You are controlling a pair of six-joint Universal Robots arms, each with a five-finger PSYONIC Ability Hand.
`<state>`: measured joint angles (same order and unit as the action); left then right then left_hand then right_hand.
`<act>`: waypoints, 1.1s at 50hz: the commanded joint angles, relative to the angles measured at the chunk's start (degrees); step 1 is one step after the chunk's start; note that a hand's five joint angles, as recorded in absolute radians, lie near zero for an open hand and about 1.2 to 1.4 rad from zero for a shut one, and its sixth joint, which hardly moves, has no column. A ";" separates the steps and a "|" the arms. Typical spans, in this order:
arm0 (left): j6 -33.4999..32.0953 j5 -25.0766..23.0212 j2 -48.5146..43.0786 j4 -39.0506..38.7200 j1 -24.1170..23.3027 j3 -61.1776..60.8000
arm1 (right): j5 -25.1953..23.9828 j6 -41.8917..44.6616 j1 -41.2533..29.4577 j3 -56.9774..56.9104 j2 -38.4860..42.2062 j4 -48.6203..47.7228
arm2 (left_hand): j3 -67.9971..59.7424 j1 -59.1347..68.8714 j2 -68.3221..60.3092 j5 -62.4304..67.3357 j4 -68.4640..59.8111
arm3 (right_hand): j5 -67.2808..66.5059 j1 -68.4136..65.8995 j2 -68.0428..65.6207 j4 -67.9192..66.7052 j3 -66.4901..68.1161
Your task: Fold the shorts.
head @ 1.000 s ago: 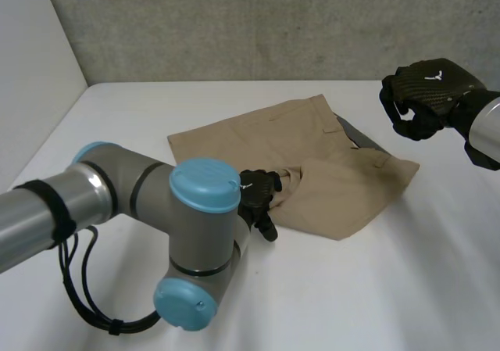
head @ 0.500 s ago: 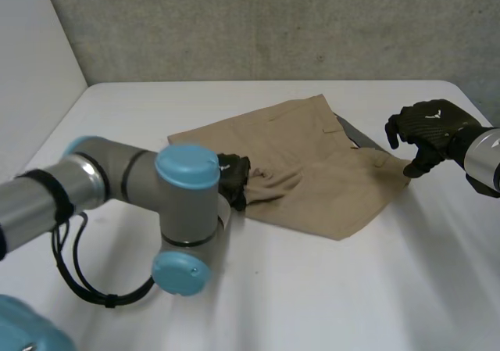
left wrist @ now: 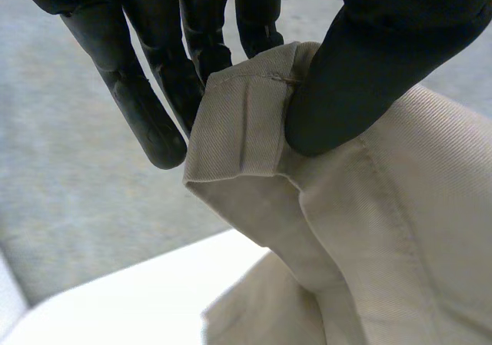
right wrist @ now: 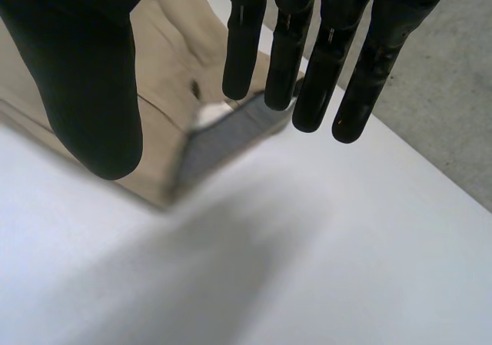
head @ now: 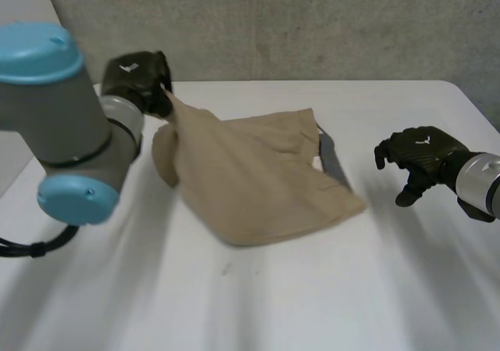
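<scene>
Tan shorts (head: 250,171) hang from my left hand (head: 141,77), which is raised above the table's back left and pinches a hemmed edge (left wrist: 246,114) between thumb (left wrist: 369,68) and fingers. The rest of the cloth drapes down and trails across the table's middle, with a grey inner lining (head: 332,159) showing at its right side. My right hand (head: 418,159) hovers just off the shorts' right edge, fingers relaxed and apart, holding nothing. In its wrist view the tan cloth (right wrist: 177,53) and grey lining (right wrist: 223,137) lie beyond the fingertips (right wrist: 307,91).
The white table (head: 312,288) stretches bare in front of and to the right of the shorts. A grey wall (head: 312,23) runs along the table's back edge. My left arm (head: 55,124) stands tall at the left side.
My left hand closed on the shorts' edge and lifted it up and to the back left, dragging the cloth leftward. My right hand went from a fist to relaxed and came down toward the table.
</scene>
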<state>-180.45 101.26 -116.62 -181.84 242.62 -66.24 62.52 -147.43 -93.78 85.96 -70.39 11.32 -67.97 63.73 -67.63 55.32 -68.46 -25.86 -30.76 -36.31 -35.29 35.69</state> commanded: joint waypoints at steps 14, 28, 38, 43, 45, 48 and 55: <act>-6.14 -6.08 -15.83 -5.11 2.86 5.16 | 0.59 -0.83 -2.53 4.48 0.17 -2.96 | 21.59 -17.35 21.25 -18.94 22.08 | 0.04 -5.06 0.49 -0.53 0.13; -9.65 -5.81 -4.86 -4.84 3.30 -2.48 | 0.67 -0.84 -15.02 11.25 0.07 -14.03 | 34.04 -29.80 33.70 -31.39 34.53 | -0.80 -5.90 -0.35 -1.37 0.97; -9.57 -5.99 6.92 -4.14 3.74 -15.04 | 3.40 -0.22 -18.63 6.77 8.25 -20.37 | 34.88 -30.64 34.54 -32.23 35.37 | -2.15 -7.24 -1.69 -2.71 2.32; -9.57 -6.08 10.88 -4.05 3.74 -20.67 | 4.19 -0.05 -19.16 4.05 12.11 -20.46 | 34.88 -30.64 34.54 -32.23 35.37 | -2.98 -8.08 -2.53 -3.55 3.16; -9.57 -6.16 12.54 -4.05 3.74 -23.13 | 4.19 -0.05 -19.16 3.43 12.91 -20.46 | 34.88 -30.64 34.54 -32.23 35.37 | -3.66 -8.76 -3.21 -4.22 3.83; -9.57 -6.25 13.78 -4.05 3.74 -25.33 | 4.10 -0.05 -19.33 2.56 14.22 -20.46 | 34.88 -30.64 34.54 -32.23 35.37 | -4.16 -9.26 -3.71 -4.73 4.33; -9.48 -7.74 16.07 -3.35 3.74 -29.91 | 4.28 -0.13 -20.30 1.06 15.63 -20.54 | 35.05 -30.81 34.71 -32.40 35.54 | -6.35 -11.44 -5.90 -6.91 6.52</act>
<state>-190.02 94.77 -101.99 -185.74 246.36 -92.98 66.74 -147.47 -113.21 88.17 -55.78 -9.22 -31.28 30.91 -30.69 19.90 -30.63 -25.12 -29.34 -34.35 -34.75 34.76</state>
